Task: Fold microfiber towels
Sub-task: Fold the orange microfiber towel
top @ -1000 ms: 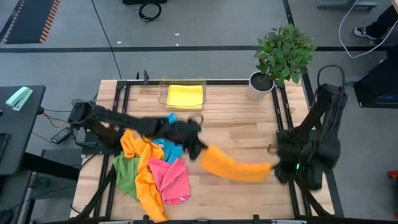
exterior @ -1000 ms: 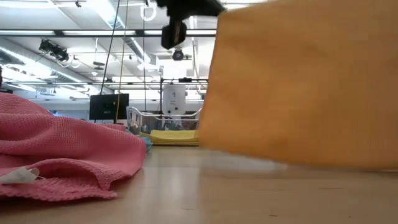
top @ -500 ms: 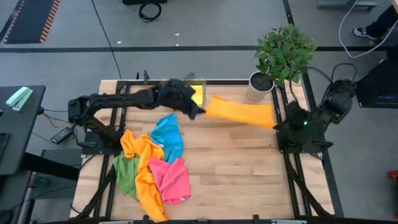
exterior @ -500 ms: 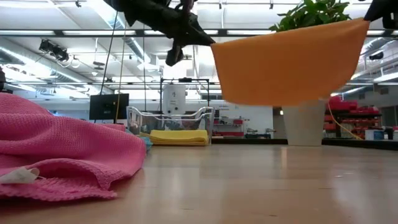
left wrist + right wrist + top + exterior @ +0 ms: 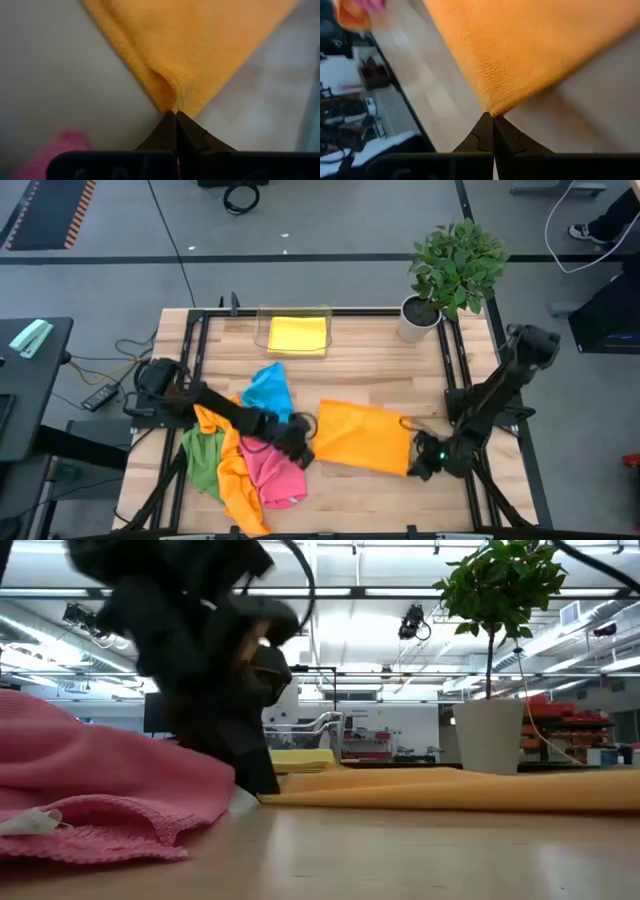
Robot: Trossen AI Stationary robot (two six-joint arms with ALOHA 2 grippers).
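towel in hand: orange towel [image 5: 365, 436] spread roughly flat on the tabletop [image 5: 380, 380], near the front right, just beside the loose heap
left pincer [image 5: 303, 450]: clamped tight on the towel's near-left corner, low at the tabletop; wrist view shows the fingers pinching a puckered corner
right pincer [image 5: 420, 465]: clamped tight on the towel's near-right corner, also low at the surface
step (judged): towel looks laid out for folding, already folded in half, next fold not yet made
done: one yellow towel [image 5: 297, 335] lies folded in the clear tray [image 5: 262, 330] at the back of the tabletop
left to do: heap at front left unfolded, with blue towel [image 5: 268, 392], pink towel [image 5: 272, 468], green towel [image 5: 201, 460] and more orange cloth [image 5: 237, 480], crumpled and overlapping
progress (judged): early; one towel put away, one in work, several waiting
surface: pale wooden tabletop with black frame rails along its sides
other things: potted plant [image 5: 455, 265] in a white pot at the back right corner
room: grey floor with cables around the table; low view shows a large hall with ceiling lights and racks far behind
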